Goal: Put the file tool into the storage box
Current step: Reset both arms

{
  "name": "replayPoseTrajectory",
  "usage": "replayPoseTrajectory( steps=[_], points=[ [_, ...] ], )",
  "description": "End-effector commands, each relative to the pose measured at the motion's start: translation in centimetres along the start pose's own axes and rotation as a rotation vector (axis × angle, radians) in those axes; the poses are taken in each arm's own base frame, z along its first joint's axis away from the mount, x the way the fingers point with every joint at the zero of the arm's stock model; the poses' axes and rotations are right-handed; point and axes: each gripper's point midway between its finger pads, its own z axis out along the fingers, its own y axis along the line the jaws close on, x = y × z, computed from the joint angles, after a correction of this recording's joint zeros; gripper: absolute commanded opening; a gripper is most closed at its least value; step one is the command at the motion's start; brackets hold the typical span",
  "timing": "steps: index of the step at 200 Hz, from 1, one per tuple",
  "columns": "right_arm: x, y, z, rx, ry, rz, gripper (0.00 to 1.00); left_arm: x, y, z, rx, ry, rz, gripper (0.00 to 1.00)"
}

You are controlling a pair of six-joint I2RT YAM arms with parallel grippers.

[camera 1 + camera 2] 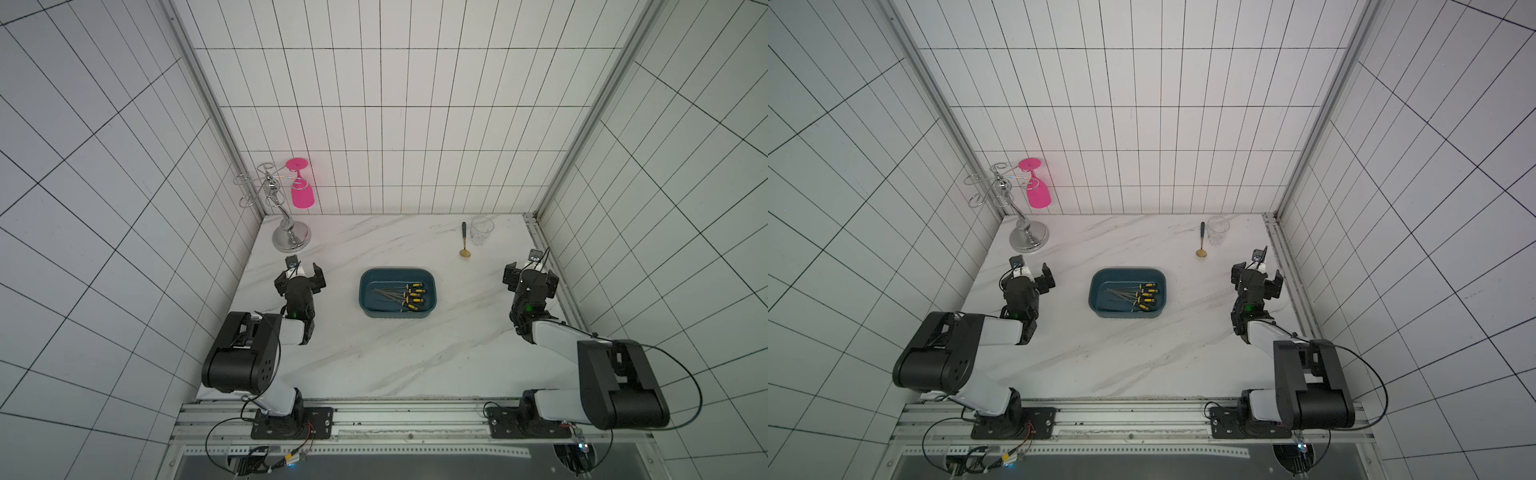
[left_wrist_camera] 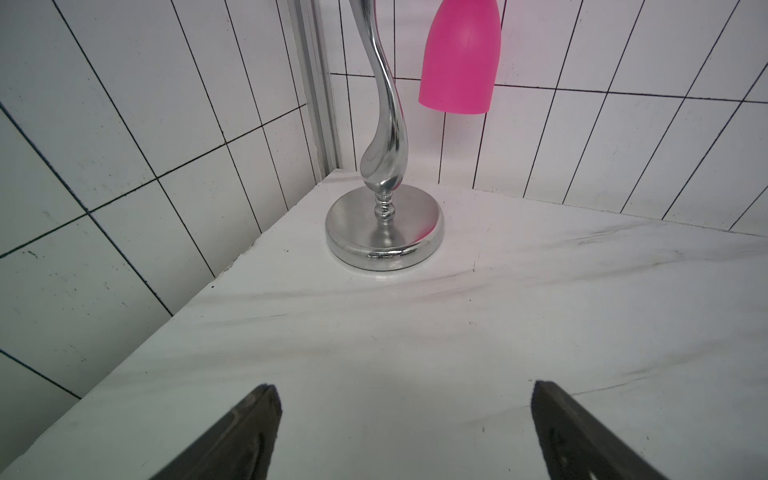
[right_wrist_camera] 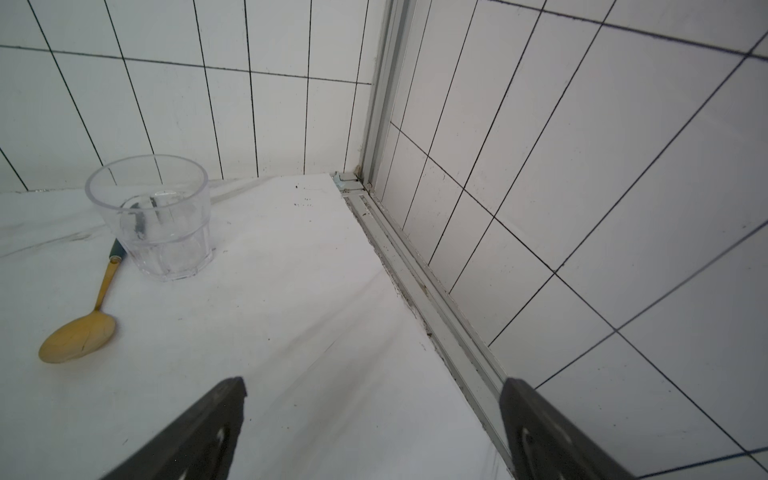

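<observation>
looks like the closing step, or past it: several files [image 1: 409, 296] already inside the box [image 1: 367, 286], loosely bundled, yellow-and-black handles toward the right arm's side, blades toward the left arm's. box mid-tabletop [image 1: 374, 361], between the 2 arms and well apart from both; same in both top views.

left gripper [image 2: 404, 386]: wide open, holding nothing, over bare tabletop and facing the far left corner, with the rack [image 2: 384, 232] and its hanging pink glass [image 2: 459, 58] ahead. right gripper [image 3: 373, 382]: as wide open, likewise empty, close to the right edge rail, with the cup [image 3: 153, 216] and spoon [image 3: 79, 336] ahead and to one side.

no file to be seen on the tabletop outside the box in any view. judged from that alone: nothing left to fetch, task most likely complete. not to be taken for a file: the spoon, gold bowl and dark handle, just beside the cup, near the far edge.

next move, as a judgement only: none beyond keeping both arms clear of the box and its bundle. for any file lying out of view, which cannot be ruled out: a low, narrow pinch on the handle, a lift clear of the rim, then a release over the box's bare left part.
</observation>
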Motion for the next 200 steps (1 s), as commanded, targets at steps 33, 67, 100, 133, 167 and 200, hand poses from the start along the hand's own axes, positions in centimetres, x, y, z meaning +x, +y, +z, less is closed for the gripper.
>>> replayPoseTrajectory(
  steps=[33, 67, 100, 133, 167, 200],
  points=[
    [-0.6, 1.5, -0.1, -0.132, -0.014, 0.036, 0.99, 0.2, -0.2, 0.3, 0.036, 0.038, -0.017, 0.98],
    [-0.6, 1.3, -0.4, -0.135, -0.028, 0.042, 0.99, 0.2, -0.1, 0.3, 0.036, 0.039, -0.017, 0.98],
    [-0.3, 1.4, -0.6, -0.142, -0.010, 0.027, 0.99, 0.2, -0.2, 0.3, 0.037, 0.037, -0.018, 0.98],
    [0.5, 1.7, -0.5, -0.156, 0.046, 0.017, 0.99, 0.3, -0.2, 0.3, 0.037, 0.039, -0.016, 0.98],
    [2.4, 2.0, -0.6, -0.173, 0.076, 0.014, 0.99, 0.2, -0.1, 0.3, 0.036, 0.037, -0.018, 0.98],
    [5.4, 1.4, 0.4, -0.100, 0.047, 0.051, 0.99, 0.2, -0.1, 0.3, 0.037, 0.037, -0.018, 0.98]
  ],
)
